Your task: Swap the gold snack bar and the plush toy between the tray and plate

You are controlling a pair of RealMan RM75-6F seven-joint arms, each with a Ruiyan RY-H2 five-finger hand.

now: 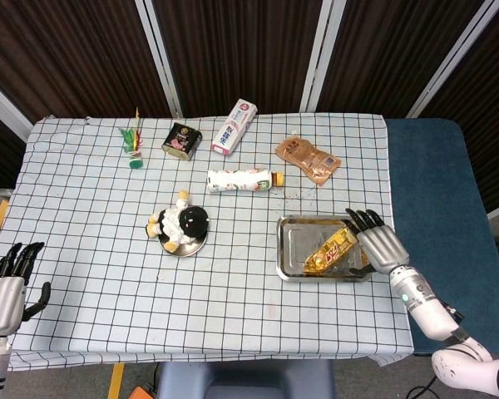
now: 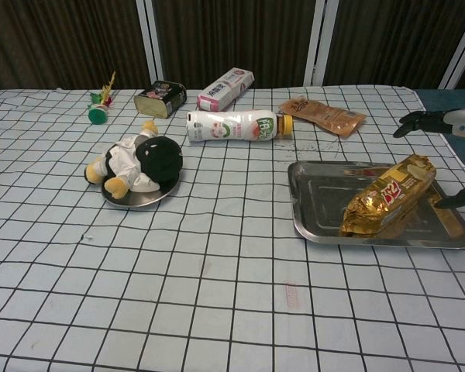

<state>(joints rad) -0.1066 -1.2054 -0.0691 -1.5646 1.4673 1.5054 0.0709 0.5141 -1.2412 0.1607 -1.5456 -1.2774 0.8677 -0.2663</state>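
The gold snack bar (image 1: 331, 250) (image 2: 388, 195) lies aslant in the metal tray (image 1: 291, 259) (image 2: 318, 201) on the table's right side. A black and white plush toy (image 1: 183, 223) (image 2: 142, 163) lies on a small round plate (image 1: 188, 248) (image 2: 136, 200) left of centre. My right hand (image 1: 377, 243) (image 2: 447, 122) hovers over the tray's right end, open, fingers spread just right of the bar, holding nothing. My left hand (image 1: 4, 286) hangs open off the table's near left corner, seen only in the head view.
Behind the tray lie a tipped white bottle (image 1: 243, 179), a brown pouch (image 1: 308, 158), a pink and white box (image 1: 235, 126), a dark tin (image 1: 180, 139) and a small green toy (image 1: 134, 143). A blue surface (image 1: 437, 183) adjoins the table's right edge.
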